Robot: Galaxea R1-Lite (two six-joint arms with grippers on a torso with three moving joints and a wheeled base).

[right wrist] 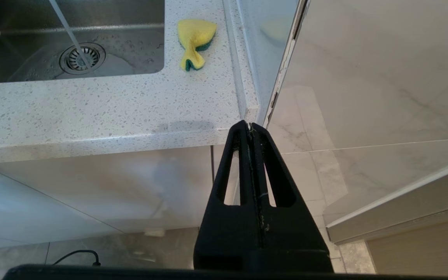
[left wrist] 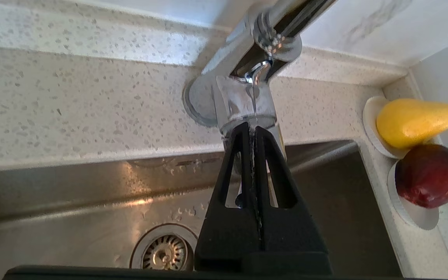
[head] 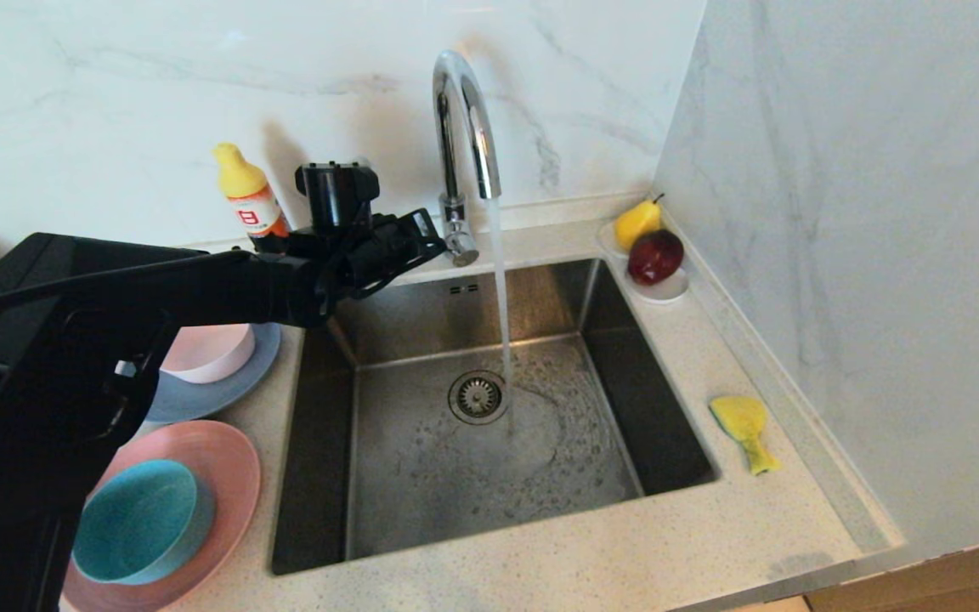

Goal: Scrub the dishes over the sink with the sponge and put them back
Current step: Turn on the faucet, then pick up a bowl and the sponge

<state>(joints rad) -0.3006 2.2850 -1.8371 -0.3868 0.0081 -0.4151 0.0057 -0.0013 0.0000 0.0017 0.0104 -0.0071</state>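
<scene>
Left gripper (left wrist: pixel 252 128): jaws pressed together, empty, at the tap's lever (left wrist: pixel 247 105), water running.
Right gripper (right wrist: pixel 249 126): closed, empty, parked above the counter edge.
Sponge (head: pixel 744 429): on the counter right of the sink (head: pixel 353 476), long axis front-to-back; right arm nearer.

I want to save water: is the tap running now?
On. A stream falls from the tap into the sink, rippling near the drain.
</scene>
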